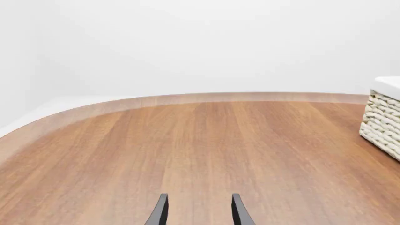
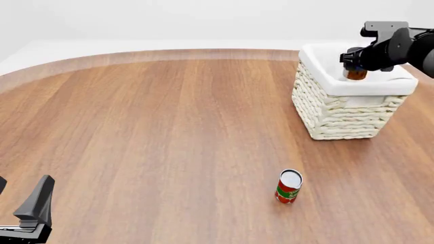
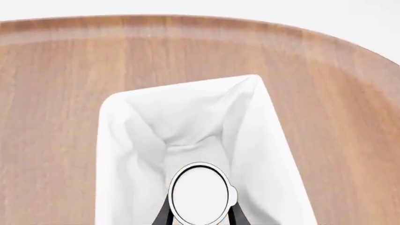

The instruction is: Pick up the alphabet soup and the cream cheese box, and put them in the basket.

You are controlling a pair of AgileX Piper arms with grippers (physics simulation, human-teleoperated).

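Note:
Between the fingers of my right gripper (image 2: 354, 65) hangs the alphabet soup (image 2: 354, 74), held over the open top of the basket (image 2: 339, 114). In the right wrist view the can's silver-white top (image 3: 200, 192) fills the gap of the gripper (image 3: 200, 208), with the white liner (image 3: 144, 122) below it. My left gripper (image 2: 22, 195) waits low at the table's near left, open and holding nothing (image 1: 196, 199). The basket's woven corner (image 1: 382, 119) shows at the edge of the left wrist view. The cream cheese box is out of view.
A red and green labelled can (image 2: 289, 186) stands upright on the wooden table (image 2: 169, 127), nearer than the basket. The table's curved far edge (image 2: 135, 55) runs along the back.

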